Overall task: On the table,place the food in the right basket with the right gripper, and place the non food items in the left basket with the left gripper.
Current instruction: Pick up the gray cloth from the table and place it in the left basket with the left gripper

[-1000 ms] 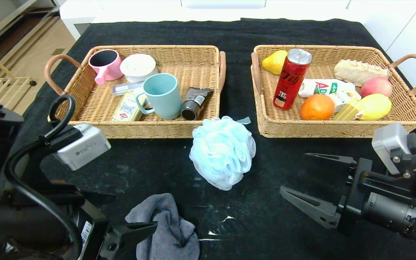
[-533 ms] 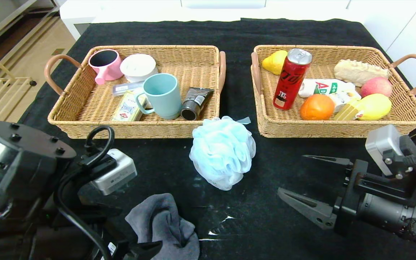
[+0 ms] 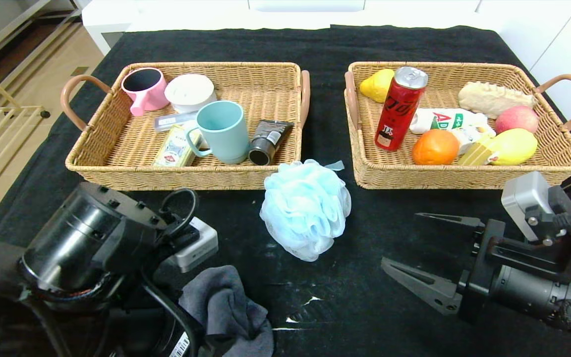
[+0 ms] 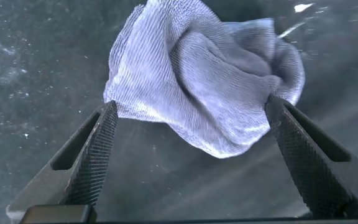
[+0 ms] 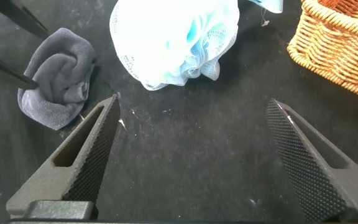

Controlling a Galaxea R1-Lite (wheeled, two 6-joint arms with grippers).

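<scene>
Risk first: left gripper (image 4: 188, 146) is spread wide directly over the grey cloth (image 4: 207, 78), one finger (image 4: 95, 149) at each side. Cloth is limp and bunched, so closing could pinch only a fold or top layer, and it may slip out or trail on the lift. Fingers could also scrape the black tablecloth (image 3: 345, 297) or snag it if they drop too low.

Cloth lies at the near table edge, just in front of the robot, so a nudge toward the robot might push it off. Blue bath pouf (image 3: 306, 208) sits in the gap between the two baskets' front corners, apart from the cloth; a careless swing toward the left basket (image 3: 117, 173) might knock it. That basket's near wall needs clearing, and the teal mug (image 3: 223, 131) and black tube (image 3: 268, 141) crowd its front; open room is at the back right.

Right gripper (image 3: 417, 253) hovers wide and empty, near the right basket (image 3: 464, 176), which already holds the food. Middle table is open except for the pouf.
</scene>
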